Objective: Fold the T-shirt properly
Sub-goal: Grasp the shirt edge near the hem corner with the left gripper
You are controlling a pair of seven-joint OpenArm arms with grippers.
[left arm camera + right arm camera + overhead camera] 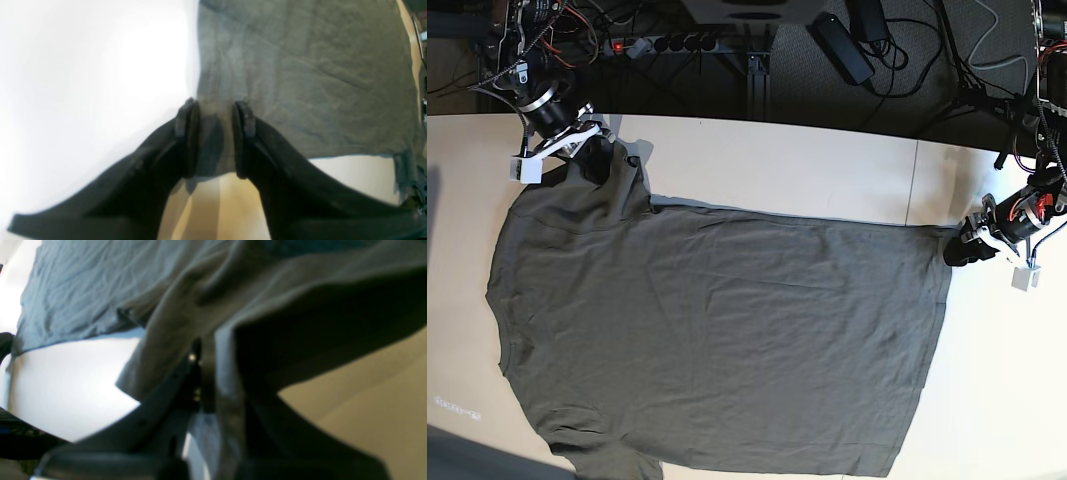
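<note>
The T-shirt (717, 340) lay spread flat on the counter (827, 170). The right fingers (203, 373) were clamped on a far-left sleeve fold; the left fingers (215, 133) were open around the shirt's far-right hem corner.

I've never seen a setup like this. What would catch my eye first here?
The big dark olive-grey T-shirt spread nearly flat across the pale table dominates the scene. Next you would notice two robot arms at work on it at opposite ends: the right gripper lifts a sleeve at the base view's upper left, so cloth peaks upward there, and the left gripper is open around the hem corner at the right edge. Behind the table lies a tangle of black cables.
</note>
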